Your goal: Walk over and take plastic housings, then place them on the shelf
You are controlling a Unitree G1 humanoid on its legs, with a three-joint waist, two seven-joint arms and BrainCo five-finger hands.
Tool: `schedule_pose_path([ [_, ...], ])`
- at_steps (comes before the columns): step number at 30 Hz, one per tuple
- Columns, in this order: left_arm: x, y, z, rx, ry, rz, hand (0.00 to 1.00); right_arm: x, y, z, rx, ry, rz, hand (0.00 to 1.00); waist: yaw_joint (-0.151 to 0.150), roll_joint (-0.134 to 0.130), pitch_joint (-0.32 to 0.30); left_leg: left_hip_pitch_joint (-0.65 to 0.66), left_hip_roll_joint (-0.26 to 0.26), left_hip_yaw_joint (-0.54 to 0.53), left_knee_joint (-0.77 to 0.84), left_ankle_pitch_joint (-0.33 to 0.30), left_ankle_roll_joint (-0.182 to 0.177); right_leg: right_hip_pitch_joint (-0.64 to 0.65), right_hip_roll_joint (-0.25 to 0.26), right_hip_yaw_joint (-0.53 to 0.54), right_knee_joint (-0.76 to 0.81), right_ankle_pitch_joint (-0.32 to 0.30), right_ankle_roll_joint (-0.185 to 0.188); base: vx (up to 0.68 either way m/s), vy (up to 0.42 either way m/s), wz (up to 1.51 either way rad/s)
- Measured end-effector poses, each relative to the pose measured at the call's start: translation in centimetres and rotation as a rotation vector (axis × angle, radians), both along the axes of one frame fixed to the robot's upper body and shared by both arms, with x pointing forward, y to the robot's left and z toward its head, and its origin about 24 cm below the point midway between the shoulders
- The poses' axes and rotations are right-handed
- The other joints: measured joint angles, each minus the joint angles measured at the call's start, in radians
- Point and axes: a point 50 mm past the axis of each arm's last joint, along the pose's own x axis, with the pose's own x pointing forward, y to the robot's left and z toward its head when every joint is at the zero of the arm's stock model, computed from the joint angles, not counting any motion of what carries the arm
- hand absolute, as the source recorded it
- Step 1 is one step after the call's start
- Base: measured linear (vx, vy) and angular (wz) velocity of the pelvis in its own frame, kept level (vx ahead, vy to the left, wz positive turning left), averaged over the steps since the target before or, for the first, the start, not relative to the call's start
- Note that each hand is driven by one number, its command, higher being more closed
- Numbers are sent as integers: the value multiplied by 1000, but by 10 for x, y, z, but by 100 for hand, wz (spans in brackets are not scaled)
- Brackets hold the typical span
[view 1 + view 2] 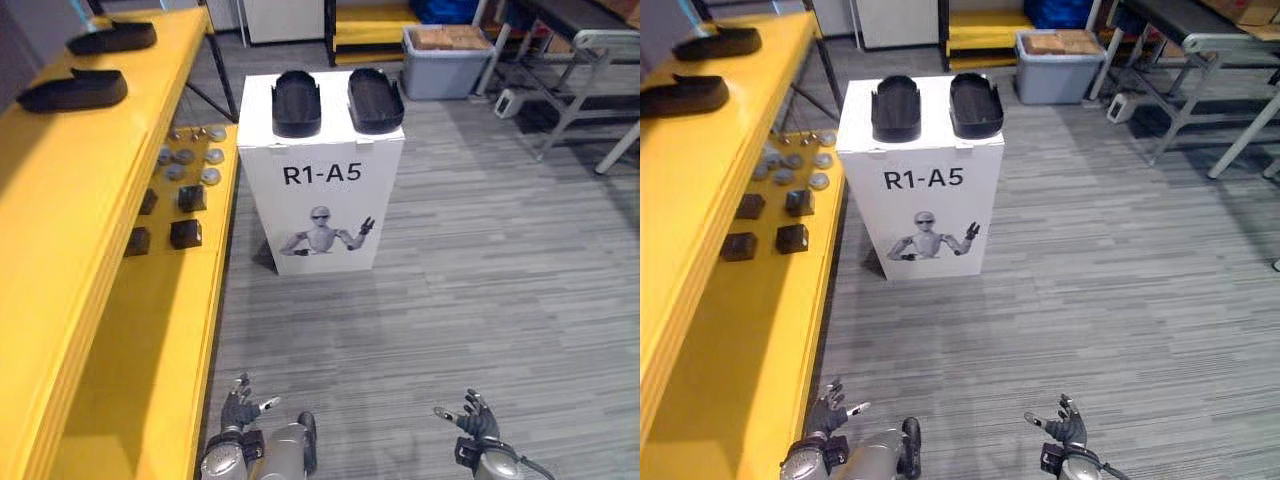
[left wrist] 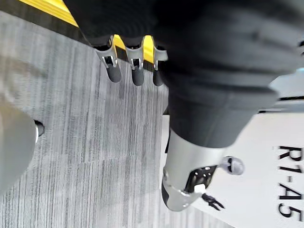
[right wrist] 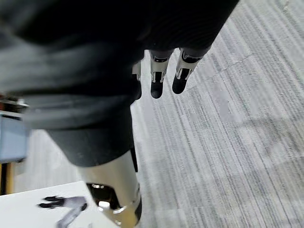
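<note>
Sitting seemingly well beyond fingers (image 1: 240, 395): housings (image 1: 297, 103)

floor: I am looking at a grey striped floor (image 1: 480, 290) | left: a long yellow shelf (image 1: 60, 220) is running along it | middle: a white box (image 1: 320, 215) is standing | far: a grey bin (image 1: 445, 75) is sitting near a metal table (image 1: 610, 40)

We see two smooth, rounded, silver-grey forearms (image 1: 285, 452). From above the left hand (image 1: 240, 404) and the right hand (image 1: 474, 417) look mostly dark, their backs and wrists under a black ribbed cover (image 2: 223, 57). Up close, the left fingers (image 2: 113, 66) are silver with small dark slots and rounded black tips. The thumb (image 2: 185, 185) is a thick silver shell with dark insets. The right fingers (image 3: 156, 80) look alike.
</note>
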Motion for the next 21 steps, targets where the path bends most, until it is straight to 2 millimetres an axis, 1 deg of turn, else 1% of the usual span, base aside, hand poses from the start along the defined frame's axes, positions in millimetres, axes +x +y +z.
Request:
schedule_pose_path([
  [1,-4,1,-3,5,24,-9,0,-2,3,-3,11,12,0,0,-6,-1,0,69,-16,3,-11,-32,14,-71,-17,7,211,14,85,520,135,0],
  [2,-6,0,-5,8,38,-21,0,-3,5,-4,16,20,13,0,-22,0,0,134,-24,-2,-25,-58,20,-126,-23,-4,354,8,80,523,100,6],
  [3,-7,1,-5,14,41,-24,0,-2,7,-4,17,21,24,0,-24,1,0,167,-25,-3,-38,-67,23,-156,-27,-22,391,4,72,426,45,7],
  [4,-7,5,-5,27,45,-30,0,1,10,-4,19,17,41,0,-23,2,0,217,-24,-4,-70,-73,19,-205,-31,-53,409,-8,53,517,8,3],
  [5,-4,6,-5,34,48,-39,0,3,13,-3,22,13,61,0,-27,6,2,289,-14,-14,-128,-73,19,-274,-25,-106,356,-24,21,513,-14,6],
  [7,1,6,-4,36,41,-42,0,3,12,-3,19,14,67,0,-29,14,8,349,7,-31,-172,-73,17,-328,-10,-147,244,-27,9,563,-84,28],
  [8,6,5,-2,35,27,-46,0,3,11,-3,16,14,68,0,-36,28,15,394,38,-47,-199,-76,3,-369,18,-153,70,-9,-6,517,-125,41],
  [9,6,6,-2,36,27,-46,0,3,11,-3,16,15,68,0,-43,31,17,403,49,-59,-205,-78,-3,-377,27,-150,5,6,-16,537,-165,55],
  [10,5,7,-3,41,30,-46,0,2,11,-4,15,19,67,0,-57,31,17,427,68,-73,-214,-86,-35,-390,41,-141,-121,98,-22,575,-206,63],
  [11,3,10,-4,51,41,-47,0,-4,9,-6,14,37,62,0,-73,28,11,454,84,-98,-219,-102,-74,-371,65,-121,-194,292,-42,594,-227,54],
  [12,1,6,-8,37,62,-47,0,-7,3,-7,0,53,58,0,-67,53,4,459,121,-112,-209,-112,-93,-357,93,-130,-182,297,-82,694,-309,21],
  [13,0,4,-9,31,68,-48,0,-2,0,-5,-6,42,54,0,-56,60,1,447,133,-119,-185,-81,-141,-375,98,-129,-137,282,-104,545,-274,7],
  [14,1,-1,-10,20,66,-48,0,-4,-3,-5,-10,45,40,0,-58,59,2,441,126,-134,-148,-38,-152,-368,85,-138,-103,263,-109,510,-275,24],
  [15,1,-4,-10,11,62,-48,0,-6,-4,-5,-14,51,37,0,-63,59,2,426,123,-142,-97,-10,-151,-344,75,-154,-101,249,-108,356,-213,66],
  [16,3,-8,-9,-2,51,-46,0,-11,-4,-6,-25,60,53,0,-71,57,3,370,126,-140,77,55,-146,-273,60,-176,-132,224,-111,481,-276,70],
  [17,4,-12,-8,-15,41,-43,0,-10,2,-4,-23,47,76,0,-58,54,6,277,166,-128,284,92,-149,-202,60,-191,-178,209,-125,388,-221,51],
  [18,4,-14,-7,-20,37,-44,0,-10,3,-4,-22,43,76,0,-47,60,4,238,189,-111,365,68,-159,-173,70,-191,-200,208,-127,404,-190,12],
  [19,6,-15,-6,-24,29,-44,0,-7,6,-3,-14,28,74,0,-32,58,4,178,216,-91,443,22,-173,-115,77,-194,-244,206,-130,298,-89,-8],
  [20,7,-18,-5,-31,22,-43,0,-4,9,-1,-8,11,70,0,-21,57,4,145,228,-68,407,0,-183,-65,75,-198,-280,206,-130,345,-86,-6],
  [21,7,-19,-5,-35,20,-42,0,-3,10,-1,-6,9,70,0,-21,57,4,134,230,-59,364,-10,-183,-43,72,-199,-294,206,-130,236,6,-2],
])
